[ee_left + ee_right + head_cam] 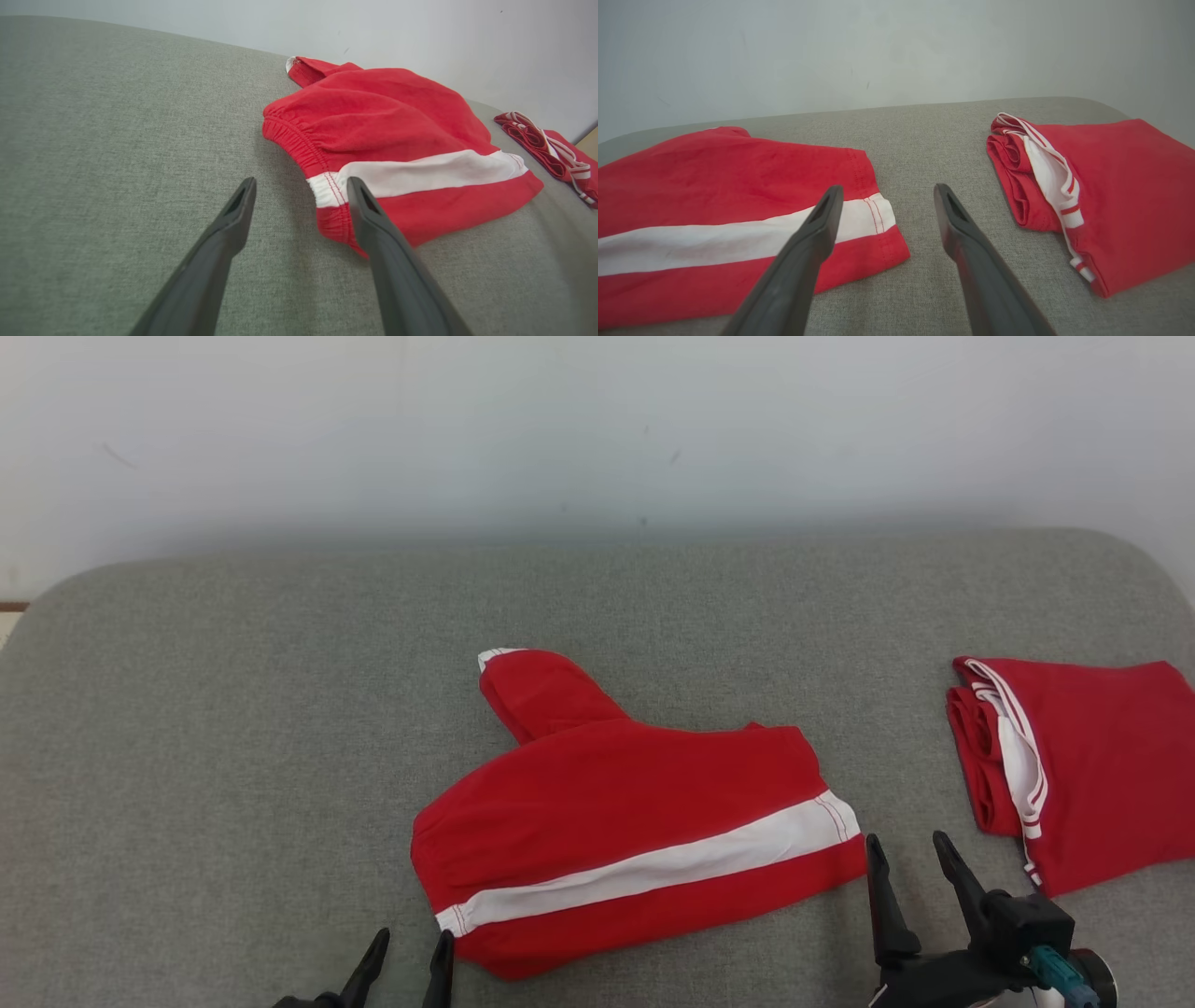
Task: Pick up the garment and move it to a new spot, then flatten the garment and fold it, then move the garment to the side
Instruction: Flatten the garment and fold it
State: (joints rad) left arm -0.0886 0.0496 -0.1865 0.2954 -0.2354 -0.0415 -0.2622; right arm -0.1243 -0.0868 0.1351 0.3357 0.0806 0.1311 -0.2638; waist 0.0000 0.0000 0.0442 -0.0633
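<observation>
Red garment [616, 803], soft cloth w/ 1 white stripe & puckered elastic waist, lies mid grey cloth-covered table top. Left gripper [414, 941] & right gripper [906, 845] both spread, empty, just beside its near corners. 2nd folded red piece [1102, 756] lies to the right.

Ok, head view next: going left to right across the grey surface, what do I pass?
left hand → striped garment → right hand → folded garment
</observation>
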